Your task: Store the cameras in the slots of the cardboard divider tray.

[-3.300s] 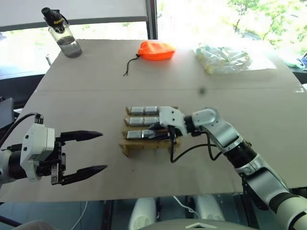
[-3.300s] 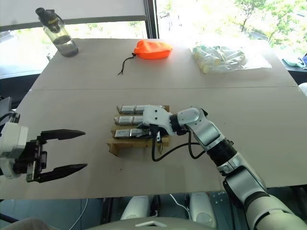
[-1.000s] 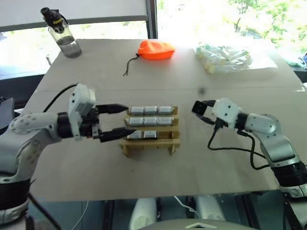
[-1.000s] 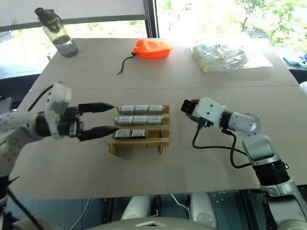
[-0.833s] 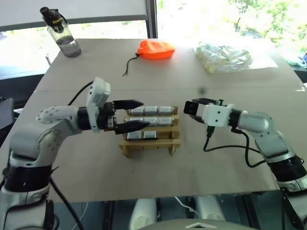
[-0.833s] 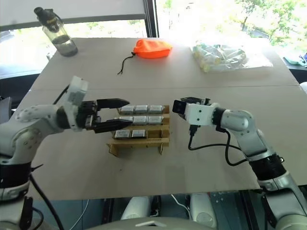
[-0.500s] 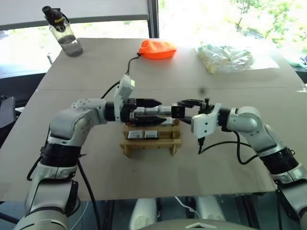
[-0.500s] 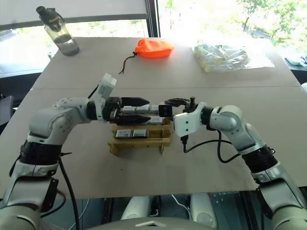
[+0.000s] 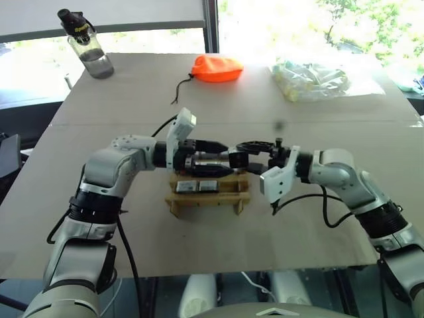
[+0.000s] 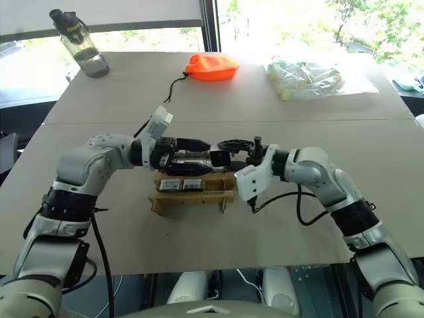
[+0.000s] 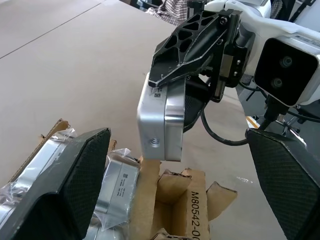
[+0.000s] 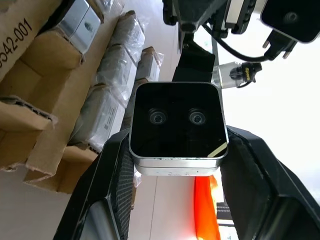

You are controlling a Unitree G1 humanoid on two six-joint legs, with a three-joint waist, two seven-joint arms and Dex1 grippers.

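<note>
The tan cardboard divider tray (image 9: 207, 201) lies mid-table with wrapped silver cameras (image 9: 197, 187) in its rows. Just above its back rows, my right gripper (image 9: 244, 157) is shut on a silver camera (image 11: 162, 120) whose black lens face (image 12: 176, 120) points back at the right wrist. My left gripper (image 9: 224, 157) reaches in from the left and is open. Its two black fingers (image 11: 80, 175) stand on either side of that camera without touching it. Below the held camera I see an empty tray slot (image 11: 172, 186).
An orange drawstring pouch (image 9: 215, 68) and a clear bag of pale items (image 9: 311, 81) lie at the far side of the table. A water bottle (image 9: 86, 45) stands at the far left corner. Both arms cross over the tray.
Both grippers have closed in over the tray: the left swung right, and the right came left with the camera and rolled. In the last half second they have hardly moved.
</note>
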